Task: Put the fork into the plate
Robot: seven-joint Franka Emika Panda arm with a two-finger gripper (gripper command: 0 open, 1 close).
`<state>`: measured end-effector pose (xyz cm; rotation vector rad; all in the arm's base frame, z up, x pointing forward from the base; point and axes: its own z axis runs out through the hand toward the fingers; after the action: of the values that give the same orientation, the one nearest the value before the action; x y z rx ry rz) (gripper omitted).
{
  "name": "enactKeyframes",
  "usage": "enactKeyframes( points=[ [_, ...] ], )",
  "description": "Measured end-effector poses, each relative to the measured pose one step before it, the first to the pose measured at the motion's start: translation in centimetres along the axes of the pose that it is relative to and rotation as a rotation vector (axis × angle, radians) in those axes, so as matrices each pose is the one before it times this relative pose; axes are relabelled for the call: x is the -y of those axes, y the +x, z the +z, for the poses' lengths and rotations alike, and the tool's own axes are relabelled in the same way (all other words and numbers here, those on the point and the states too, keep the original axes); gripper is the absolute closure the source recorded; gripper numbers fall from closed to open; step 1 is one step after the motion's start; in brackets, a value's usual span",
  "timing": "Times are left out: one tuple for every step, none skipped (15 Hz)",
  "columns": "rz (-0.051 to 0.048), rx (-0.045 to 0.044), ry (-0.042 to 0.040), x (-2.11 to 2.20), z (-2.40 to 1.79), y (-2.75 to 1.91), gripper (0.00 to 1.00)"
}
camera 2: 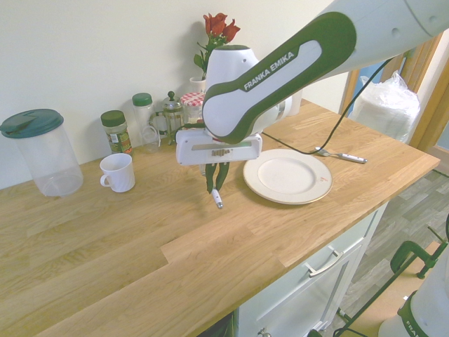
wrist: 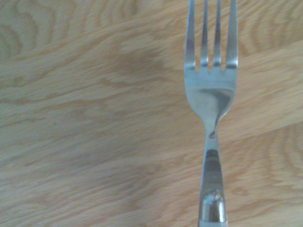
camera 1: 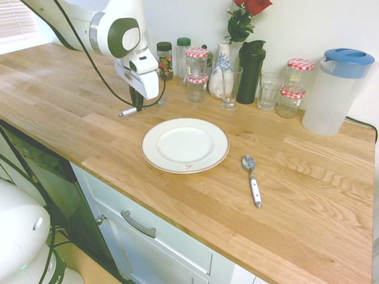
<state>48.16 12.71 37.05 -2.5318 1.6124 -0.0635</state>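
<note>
Fork (wrist: 210,97), by its white handle (camera 2: 218,201), in the end effector (camera 2: 215,189)

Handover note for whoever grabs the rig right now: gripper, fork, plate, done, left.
Gripper: shut on the fork by its white handle, low over the counter; whether the fork has lifted clear I can't tell.
Plate: flat on the counter, beside the gripper, nothing on it.
Spoon: on the counter, on the plate's other side from the fork; not part of the job.
Done: fork gripped.
Left: carry fork over the plate, lower it, release, back off.
</note>
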Motion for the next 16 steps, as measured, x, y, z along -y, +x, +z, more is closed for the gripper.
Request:
enactKeyframes(
  points=[
    [0.00952,0.00305,0.00421,-0.851,-0.349,0.700,1.00],
    [0.00959,0.00483,0.00375,-0.964,-0.150,0.887,1.00],
    [0.01130,0.00575,0.00690,-1.039,0.005,1.030,1.00],
    [0.01356,0.00926,0.00939,-1.135,0.044,1.113,1.00],
    [0.01249,0.00812,0.00994,-1.145,0.075,1.169,1.00],
    [0.01109,0.00754,0.01073,-1.171,-0.035,1.164,1.00],
    [0.00838,0.00979,0.01144,-1.148,-0.179,1.124,1.00],
    [0.00880,0.00713,0.01455,-1.115,-0.362,1.043,1.00],
    [0.00888,0.00712,0.01581,-1.158,-0.474,1.003,1.00],
    [0.00731,0.00475,0.01165,-0.979,-0.369,0.775,1.00],
    [0.00597,0.00406,0.00817,-0.821,-0.244,0.721,1.00],
    [0.00642,0.00485,0.00413,-0.556,-0.023,0.699,1.00],
    [0.00403,0.00336,0.00204,-0.326,0.033,0.642,1.00],
    [0.00255,0.00236,-0.00078,-0.223,0.126,0.495,1.00],
    [0.00297,0.00024,-0.00348,-0.225,0.164,0.473,1.00],
    [0.00512,-0.00131,-0.00460,-0.171,0.138,0.348,1.00]
  ],
)
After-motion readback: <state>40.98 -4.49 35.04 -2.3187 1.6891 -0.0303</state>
